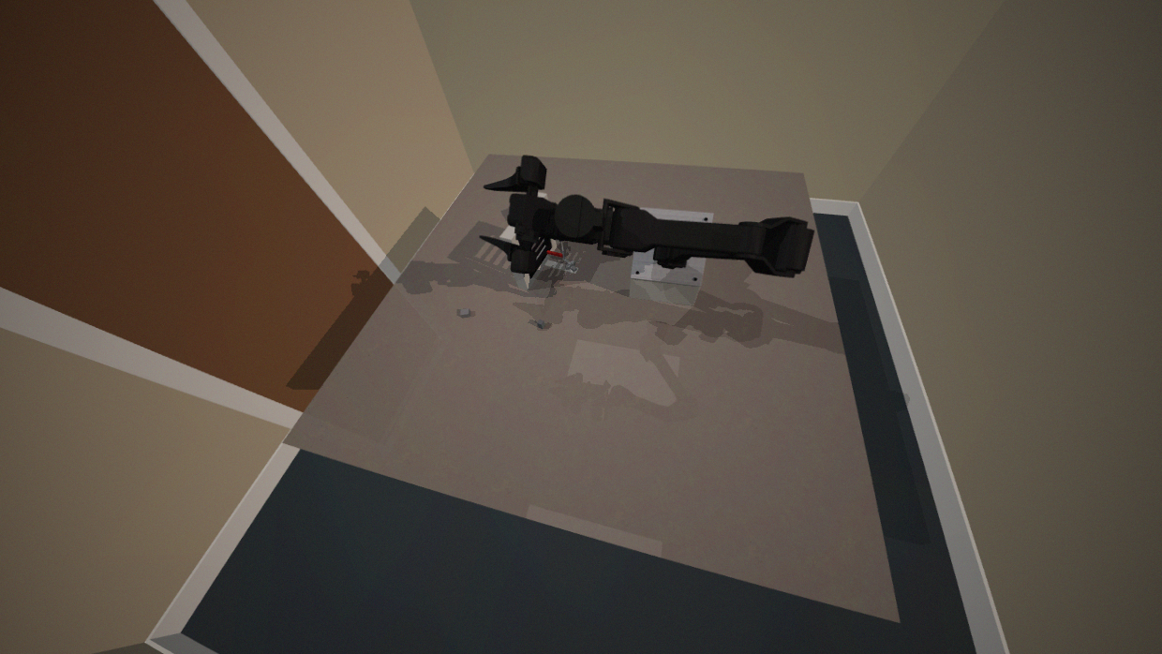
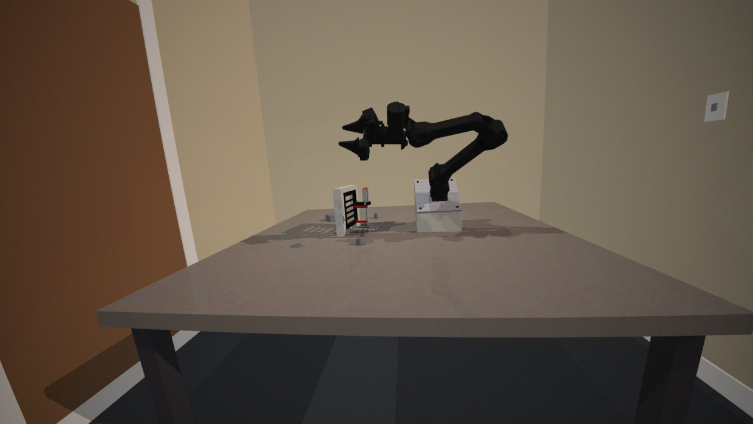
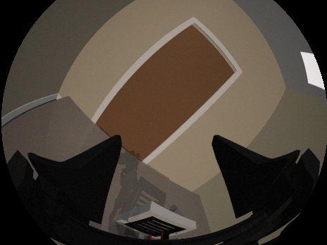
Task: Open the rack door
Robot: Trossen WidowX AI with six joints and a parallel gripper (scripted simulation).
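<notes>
The rack's white frame (image 2: pixel 338 213) (image 3: pixel 187 224) stands upright on the table (image 1: pixel 503 406) (image 2: pixel 421 279). Its black slatted door (image 2: pixel 346 217) (image 3: pixel 141 222) appears to lie flush in the frame, closed. The upright handle (image 2: pixel 365 206), grey with red edges, stands out from the door on the side toward the robot's base. Whether it is turned cannot be told. My gripper (image 1: pixel 484 213) (image 2: pixel 341 135) (image 3: pixel 168 141) is open, with nothing between its fingers. It hangs well above the rack, its fingers pointing level away from the base, and touches nothing. In the top view it hides much of the rack.
The robot's base stands on a pale box (image 1: pixel 663 290) (image 2: pixel 438 221) to the right of the rack. Small grey blocks lie near the rack, one (image 1: pixel 464 312) (image 2: pixel 297 245) and another (image 1: pixel 540 323) (image 2: pixel 357 242) in front. A larger grey block (image 2: pixel 330 217) is behind it.
</notes>
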